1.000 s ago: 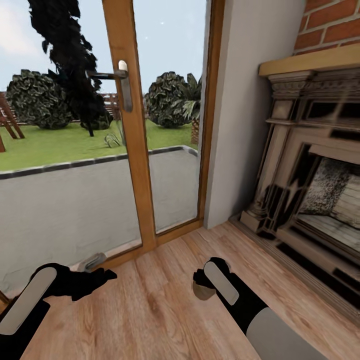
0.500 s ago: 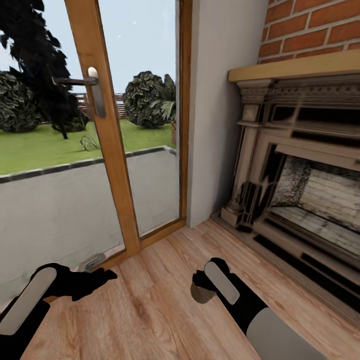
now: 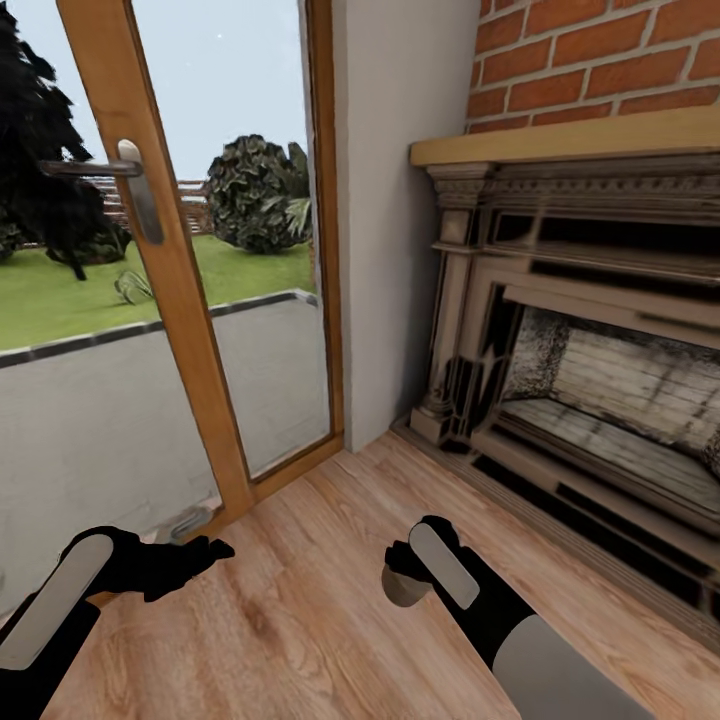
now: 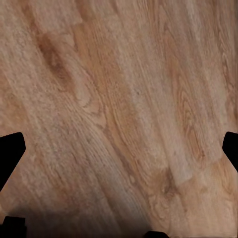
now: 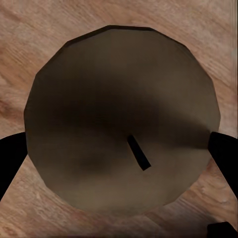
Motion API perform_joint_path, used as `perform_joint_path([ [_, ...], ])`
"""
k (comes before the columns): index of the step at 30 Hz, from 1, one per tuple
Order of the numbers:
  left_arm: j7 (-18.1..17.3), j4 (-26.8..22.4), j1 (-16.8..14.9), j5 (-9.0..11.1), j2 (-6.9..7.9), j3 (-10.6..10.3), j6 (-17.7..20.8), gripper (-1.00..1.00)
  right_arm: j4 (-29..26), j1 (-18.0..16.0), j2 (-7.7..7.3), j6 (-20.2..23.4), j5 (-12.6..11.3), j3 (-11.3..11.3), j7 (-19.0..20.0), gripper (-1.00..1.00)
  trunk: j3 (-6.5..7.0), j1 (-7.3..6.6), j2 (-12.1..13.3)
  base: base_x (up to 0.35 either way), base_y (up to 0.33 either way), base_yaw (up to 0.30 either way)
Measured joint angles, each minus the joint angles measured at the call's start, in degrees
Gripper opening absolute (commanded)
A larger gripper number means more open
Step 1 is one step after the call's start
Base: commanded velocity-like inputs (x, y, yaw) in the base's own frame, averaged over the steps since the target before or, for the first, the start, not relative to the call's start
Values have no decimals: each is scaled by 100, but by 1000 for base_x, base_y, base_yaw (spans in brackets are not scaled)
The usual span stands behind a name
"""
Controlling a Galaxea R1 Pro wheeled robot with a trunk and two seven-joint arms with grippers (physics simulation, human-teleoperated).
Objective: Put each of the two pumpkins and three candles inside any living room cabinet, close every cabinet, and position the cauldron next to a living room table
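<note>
My right gripper (image 3: 398, 577) hangs low over the wooden floor, shut on a candle (image 3: 402, 590). In the right wrist view the candle (image 5: 121, 124) is a stubby round cylinder in shadow with a short dark wick, and a black fingertip (image 5: 10, 161) presses each side of it. At the lower left, my left gripper (image 3: 200, 560) is open over bare floor planks with nothing between its fingers (image 4: 11, 148). The pumpkins, the cabinet and the cauldron are out of view.
A glass door in a wooden frame (image 3: 165, 290) with a metal handle (image 3: 135, 190) stands ahead on the left. A pale wall pier (image 3: 395, 200) sits beside it. A carved fireplace (image 3: 580, 350) under a brick wall (image 3: 600, 60) fills the right. Wooden floor (image 3: 300, 620) lies below.
The whole view has swung to the right: the door has slid left and more of the fireplace shows. Both arms keep their pose, the candle still held.
</note>
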Motion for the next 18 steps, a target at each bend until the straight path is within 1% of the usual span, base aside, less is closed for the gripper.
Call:
perform_joint_path([
  [12, 0, -1, 1, 0, -1, -7, 0, 100, -1, 1, 0, -21, -4, 0, 4, -100, 137, -262, 481, -304, 0, -218],
  [18, 0, -1, -4, 11, -1, -63, 0, 100, -2, 2, 0, -30, -5, 1, 4, -100, 208, -394, 722, -315, 0, -223],
])
